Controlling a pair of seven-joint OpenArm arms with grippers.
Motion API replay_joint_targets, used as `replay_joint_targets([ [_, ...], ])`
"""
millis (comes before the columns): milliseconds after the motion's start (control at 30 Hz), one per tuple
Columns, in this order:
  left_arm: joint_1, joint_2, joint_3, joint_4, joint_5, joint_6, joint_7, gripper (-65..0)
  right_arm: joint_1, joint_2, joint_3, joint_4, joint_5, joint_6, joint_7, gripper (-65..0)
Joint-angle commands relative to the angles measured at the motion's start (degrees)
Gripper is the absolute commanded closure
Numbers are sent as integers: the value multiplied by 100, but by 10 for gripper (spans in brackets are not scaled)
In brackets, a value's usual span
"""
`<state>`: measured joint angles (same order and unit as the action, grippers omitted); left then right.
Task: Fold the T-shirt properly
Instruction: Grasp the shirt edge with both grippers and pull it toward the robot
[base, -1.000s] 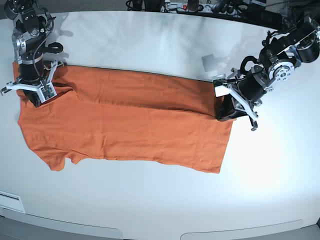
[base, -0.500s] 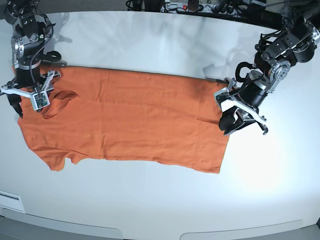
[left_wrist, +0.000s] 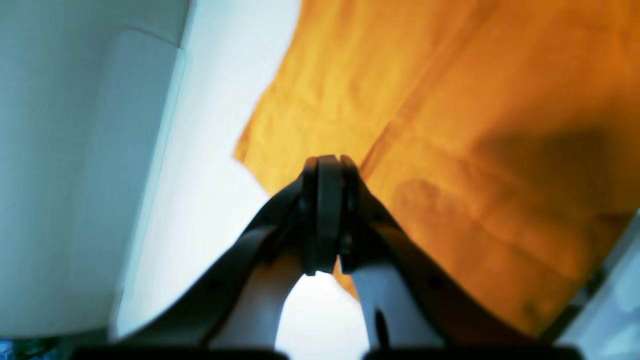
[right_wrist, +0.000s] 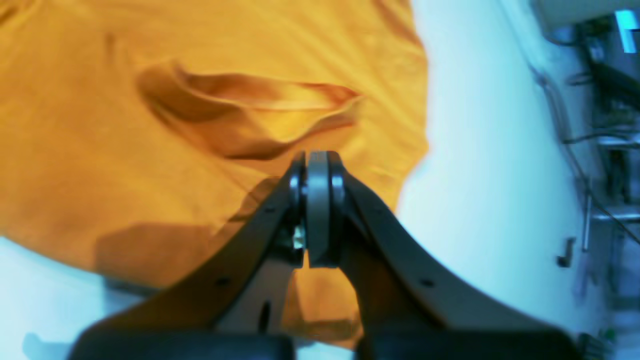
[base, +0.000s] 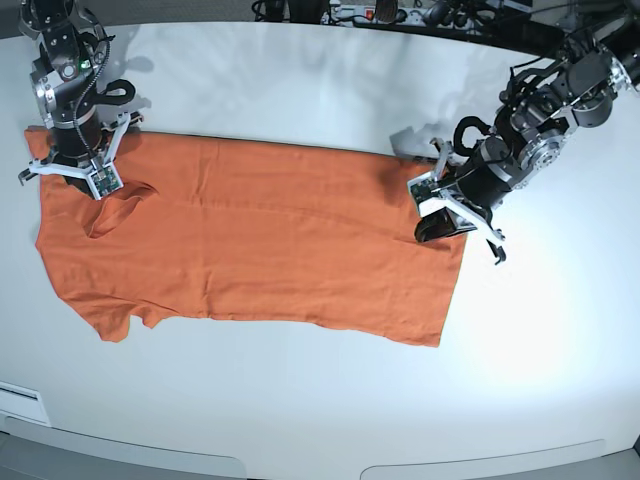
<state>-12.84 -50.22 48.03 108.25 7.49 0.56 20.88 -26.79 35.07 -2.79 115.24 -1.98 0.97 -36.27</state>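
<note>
The orange T-shirt (base: 260, 250) lies spread flat on the white table (base: 300, 400), collar end to the left of the base view. My right gripper (base: 75, 182) hovers over the far shoulder, beside the puckered neckline (base: 115, 205). In the right wrist view its jaws (right_wrist: 316, 165) are shut pad to pad above the cloth (right_wrist: 100, 125), with the neckline fold (right_wrist: 250, 110) just ahead. My left gripper (base: 432, 228) is over the hem end. Its jaws (left_wrist: 327, 167) are shut too, over the shirt's edge (left_wrist: 450, 125), and I see no cloth between them.
Cables and equipment (base: 400, 12) line the table's far edge. A small white label (base: 20, 400) sits at the front left. Both arms lean in from the table's far corners.
Both grippers opened half a second ago and have shut again. The left gripper stayed over the hem edge. The right gripper moved back toward the far shoulder, and the neckline now shows a pucker.
</note>
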Motion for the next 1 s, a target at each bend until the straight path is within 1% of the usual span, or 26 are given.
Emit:
replay_joint_targets([
  [0, -146, 0, -57, -59, -114, -85, 2, 0, 103, 101, 59, -90, -17, -55, 9, 0],
  [33, -199, 70, -57, -184, -225, -264, 15, 0, 184, 101, 59, -269, 59, -7, -31, 0],
  [100, -282, 203, -57, -476, -413, -671, 20, 0, 385, 101, 59, -691, 291, 251, -157, 0],
  [167, -328, 321, -57, -741, -612, -1069, 114, 0, 612, 101, 59, -1097, 629, 483, -420, 0],
  [233, -334, 407, -57, -863, -748, -1414, 348, 0, 809, 101, 59, -1427, 935, 664, -723, 0],
  [367, -293, 435, -57, -861, -1370, -2068, 848, 0, 916, 101, 59, -1648, 1377, 966, -1202, 0],
  [433, -249, 433, -57, -855, -1609, -2262, 1145, 0, 848, 101, 59, -1646, 1475, 1093, -1447, 0],
  [500, -170, 431, -57, -811, -1729, -2326, 1397, 0, 693, 105, 59, -1637, 1530, 1134, -1591, 0],
  [567, -85, 426, -57, -723, -1746, -2358, 1576, 0, 483, 116, 59, -1615, 1530, 1130, -1585, 0],
  [667, 94, 293, -57, -457, -1738, -2356, 1585, 0, 120, 116, 59, -1502, 1528, 1115, -1587, 0],
  [867, 400, -109, -57, 48, -1705, -2352, 1582, 0, -688, 116, 61, -1099, 1478, 874, -1587, 0],
  [967, 551, -339, -57, 240, -1700, -2350, 1582, 0, -1150, 116, 61, -802, 1261, 680, -1589, 0],
])
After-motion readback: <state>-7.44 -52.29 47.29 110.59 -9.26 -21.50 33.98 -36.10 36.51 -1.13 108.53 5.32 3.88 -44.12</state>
